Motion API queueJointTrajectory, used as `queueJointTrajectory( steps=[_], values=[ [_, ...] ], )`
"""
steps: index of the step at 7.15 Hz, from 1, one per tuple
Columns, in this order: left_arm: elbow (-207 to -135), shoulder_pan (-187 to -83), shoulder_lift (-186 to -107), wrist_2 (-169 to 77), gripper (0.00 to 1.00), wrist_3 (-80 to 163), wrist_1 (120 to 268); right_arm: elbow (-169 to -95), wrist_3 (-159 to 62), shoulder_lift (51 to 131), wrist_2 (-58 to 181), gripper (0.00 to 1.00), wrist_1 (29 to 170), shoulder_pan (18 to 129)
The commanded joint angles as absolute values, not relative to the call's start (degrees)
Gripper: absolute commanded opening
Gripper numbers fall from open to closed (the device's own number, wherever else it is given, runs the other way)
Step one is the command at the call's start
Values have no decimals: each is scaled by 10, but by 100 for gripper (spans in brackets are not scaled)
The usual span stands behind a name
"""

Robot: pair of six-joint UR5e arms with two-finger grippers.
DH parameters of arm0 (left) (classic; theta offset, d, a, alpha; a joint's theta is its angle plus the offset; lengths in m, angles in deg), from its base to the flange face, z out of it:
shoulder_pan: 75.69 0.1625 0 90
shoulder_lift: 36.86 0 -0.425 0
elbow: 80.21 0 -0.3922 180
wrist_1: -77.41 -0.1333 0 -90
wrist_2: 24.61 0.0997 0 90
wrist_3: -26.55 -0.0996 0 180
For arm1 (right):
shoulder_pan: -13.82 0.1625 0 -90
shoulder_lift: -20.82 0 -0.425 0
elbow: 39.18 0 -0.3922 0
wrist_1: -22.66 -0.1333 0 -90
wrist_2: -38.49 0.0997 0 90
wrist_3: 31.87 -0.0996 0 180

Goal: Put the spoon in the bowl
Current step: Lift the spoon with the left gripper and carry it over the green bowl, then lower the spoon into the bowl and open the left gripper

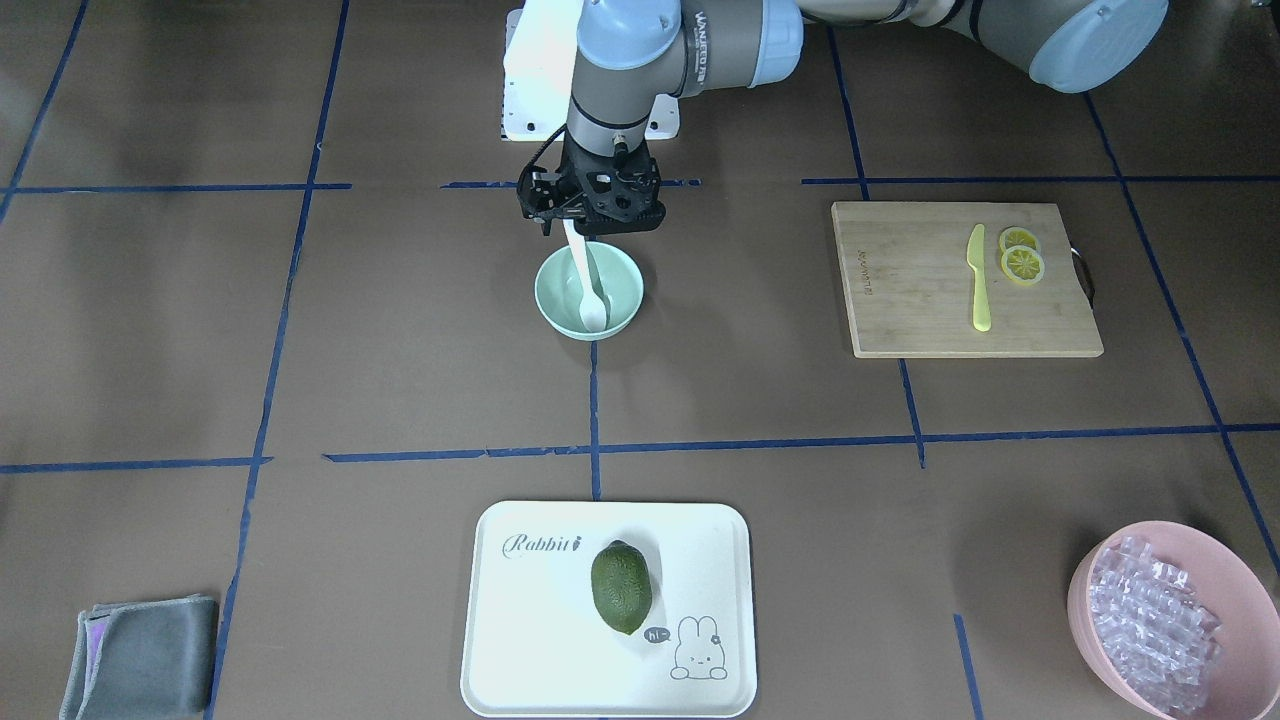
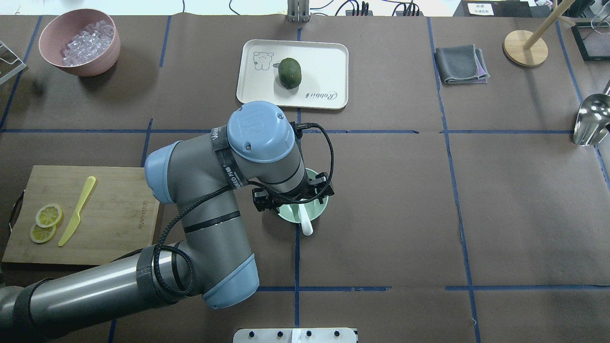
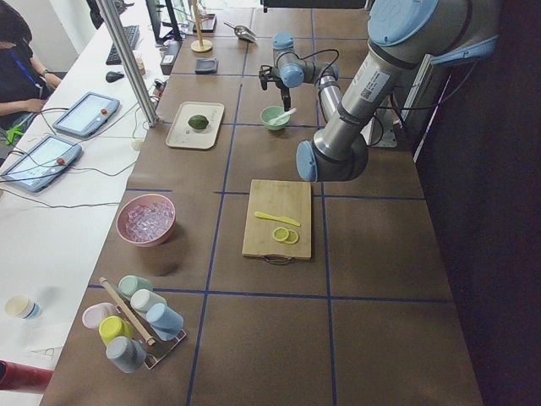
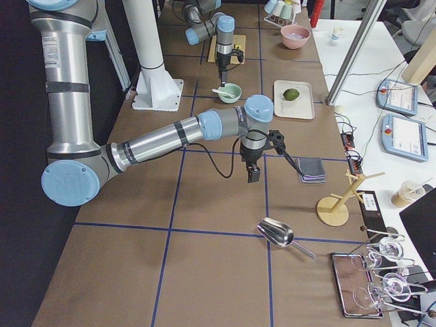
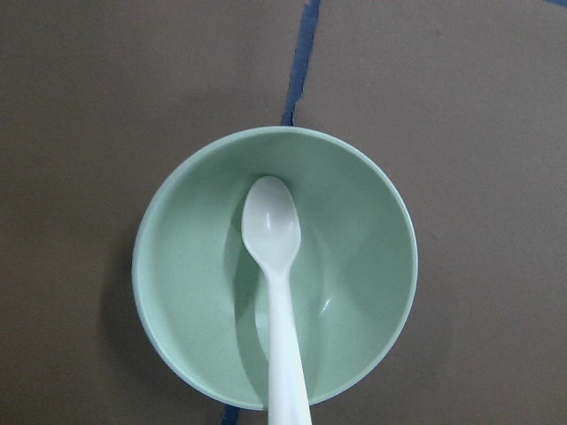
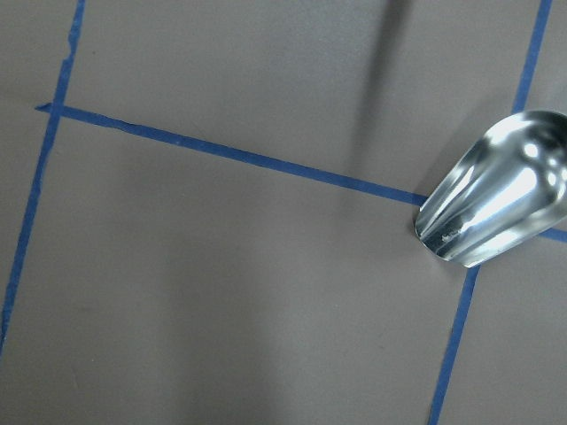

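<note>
The white spoon [image 5: 275, 266] lies in the mint-green bowl [image 5: 186, 266]. Its scoop is on the bowl's bottom and its handle leans over the rim on the robot's side. The spoon [image 1: 590, 300] and bowl [image 1: 620, 290] sit mid-table, and also show in the overhead view as spoon [image 2: 306, 224] and bowl [image 2: 319, 209]. My left gripper [image 1: 590, 215] hovers just above the bowl, open and apart from the spoon; no fingers show in its wrist view. My right gripper [image 4: 253, 174] hangs over bare table, far from the bowl; it is open.
A cutting board [image 1: 930, 300] holds a yellow knife [image 1: 980, 280] and lemon slices [image 1: 1022, 262]. A white tray [image 1: 520, 640] carries an avocado [image 1: 620, 588]. A pink bowl of ice cubes [image 1: 1085, 600], a grey cloth [image 1: 140, 655] and a metal scoop [image 6: 496, 204] lie further off.
</note>
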State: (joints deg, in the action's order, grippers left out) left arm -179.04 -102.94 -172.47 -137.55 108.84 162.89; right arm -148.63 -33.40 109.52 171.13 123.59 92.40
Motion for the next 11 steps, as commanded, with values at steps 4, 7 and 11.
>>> queueJointTrajectory(
  steps=[4,7,11],
  values=[
    [-1995,-1240,-1501,-1470,100,721,1476,-1348,-267,1197,1758,100,1032,1023],
    [-1990,-1373,-1389,-1526,100,558,1480,-1345,-269,1199,1750,100,1011,1046],
    [-1842,-1580,-1304,-1591,100,213,1487,-1350,-335,1198,1756,100,1031,1046]
  ],
)
